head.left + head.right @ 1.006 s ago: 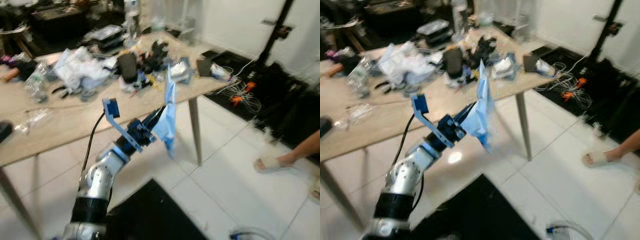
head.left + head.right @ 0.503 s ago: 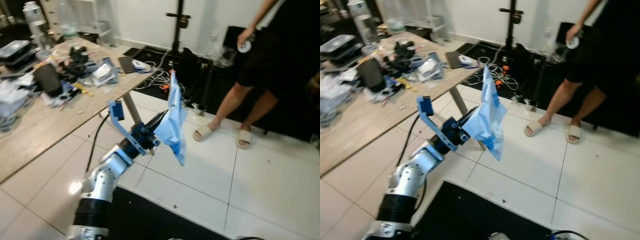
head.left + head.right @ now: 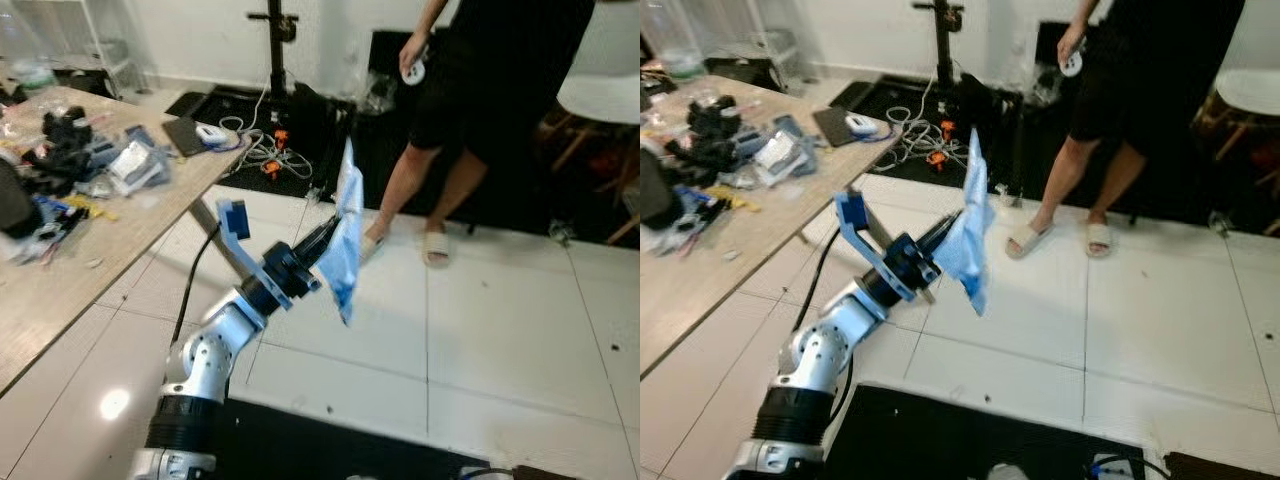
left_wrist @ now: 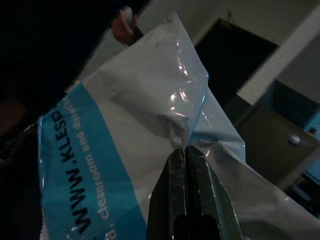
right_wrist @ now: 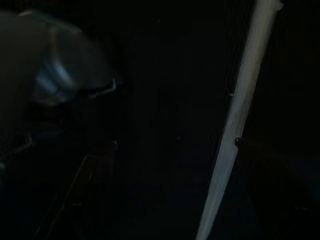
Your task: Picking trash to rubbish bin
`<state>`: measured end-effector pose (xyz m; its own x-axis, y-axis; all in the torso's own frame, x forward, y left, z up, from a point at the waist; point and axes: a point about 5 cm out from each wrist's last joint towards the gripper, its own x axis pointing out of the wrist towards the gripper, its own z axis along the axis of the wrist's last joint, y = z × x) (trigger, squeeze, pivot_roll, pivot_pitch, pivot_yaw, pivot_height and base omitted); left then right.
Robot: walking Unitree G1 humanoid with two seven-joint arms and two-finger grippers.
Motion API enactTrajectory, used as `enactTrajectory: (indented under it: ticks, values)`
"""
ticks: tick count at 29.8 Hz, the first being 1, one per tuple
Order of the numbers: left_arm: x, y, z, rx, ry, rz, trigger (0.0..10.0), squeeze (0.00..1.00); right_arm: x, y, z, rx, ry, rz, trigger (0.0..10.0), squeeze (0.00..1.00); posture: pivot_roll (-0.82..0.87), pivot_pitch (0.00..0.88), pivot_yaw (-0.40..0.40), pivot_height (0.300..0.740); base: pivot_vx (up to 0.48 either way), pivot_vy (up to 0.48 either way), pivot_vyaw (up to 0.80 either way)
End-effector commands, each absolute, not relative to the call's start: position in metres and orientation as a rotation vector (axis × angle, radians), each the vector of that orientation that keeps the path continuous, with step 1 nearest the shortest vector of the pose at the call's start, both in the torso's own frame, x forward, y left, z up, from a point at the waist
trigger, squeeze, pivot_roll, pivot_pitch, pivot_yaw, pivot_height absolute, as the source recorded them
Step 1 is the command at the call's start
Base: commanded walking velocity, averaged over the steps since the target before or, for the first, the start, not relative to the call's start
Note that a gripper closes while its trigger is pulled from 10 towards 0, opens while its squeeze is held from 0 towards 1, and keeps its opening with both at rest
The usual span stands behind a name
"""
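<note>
1. Left eye view: the left claw [image 3: 322,240] is raised in front of the robot, its two black fingers pinched shut on a blue and white plastic wrapper [image 3: 345,235] that hangs upright from the tips; taking the wooden counter [image 3: 60,270] as landmark, the wrapper is held well clear of its near corner, out over the white tiled floor [image 3: 500,330]; a person's legs in sandals [image 3: 430,215] stand beyond the wrapper, further from the counter.

2. Right eye view: the same scene; clutter [image 3: 735,150] lies on the counter, now at the far left edge of the picture, and cables [image 3: 925,140] lie on the floor just past the counter's far end; a black mat [image 3: 970,440] sits at the robot's feet, away from the counter.

3. Left wrist view: the claw's fingers [image 4: 187,190] are closed tight on a fold of the wrapper, which has a blue printed band and a white glossy part.

4. Right wrist view: very dark; only a pale strip and dim shapes can be made out; I cannot tell whether the right claw is open or closed.

5. What has changed: over the last second the counter has slid from centre to the left edge and the person has come into sight, so the robot has turned away from the counter; the wrapper stays gripped; this likely means pickup is done and the carry is under way; a rubbish bin cannot be made out yet.
</note>
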<state>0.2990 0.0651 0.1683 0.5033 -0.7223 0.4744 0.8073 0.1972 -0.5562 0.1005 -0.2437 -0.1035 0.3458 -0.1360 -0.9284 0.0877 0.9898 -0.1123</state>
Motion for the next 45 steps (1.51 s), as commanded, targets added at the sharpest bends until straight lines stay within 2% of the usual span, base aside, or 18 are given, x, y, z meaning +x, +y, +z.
enactTrajectory:
  ticks: [1, 4, 5, 6, 7, 45]
  values:
    - [0.2988, 0.068, 0.1663, -0.86, -0.116, -1.065, 0.0, 0.0, 0.0974, -0.2424, -0.1047, -0.049, 1.219, -0.144, 10.0, 0.0, -0.08, 0.026, 0.043, 0.74, 0.0, 0.0, -0.76]
    - [0.2968, 0.0674, 0.1674, -0.865, -0.125, -1.08, 0.0, 0.0, 0.0974, -0.2421, -0.1048, -0.049, 1.22, -0.143, 10.0, 0.0, -0.08, 0.026, 0.043, 0.74, 0.0, 0.0, -0.76]
    - [0.2973, 0.0671, 0.1669, -0.862, -0.121, -1.073, 1.6, 0.0, 0.097, -0.242, -0.1049, -0.049, 1.221, -0.143, 10.0, 0.0, -0.08, 0.026, 0.043, 0.74, 0.0, 0.0, -0.76]
    - [0.2978, 0.067, 0.1664, -0.86, -0.117, -1.066, 1.6, 0.0, 0.0967, -0.242, -0.105, -0.049, 1.222, -0.143, 10.0, 0.0, -0.08, 0.026, 0.043, 0.74, 0.0, 0.0, -0.76]
    - [0.2985, 0.067, 0.1658, -0.857, -0.113, -1.06, 10.0, 0.0, 0.0962, -0.2419, -0.1051, -0.048, 1.223, -0.144, 10.0, 0.0, -0.08, 0.033, 0.045, 0.74, 0.0, 0.0, -0.76]
    - [0.3015, 0.0609, 0.1669, -0.863, -0.119, -1.06, 10.0, 0.0, 0.0926, -0.2488, -0.1046, -0.122, 1.257, -0.159, 10.0, 0.0, -0.08, 0.025, 0.037, 0.74, 0.0, 0.0, -0.76]
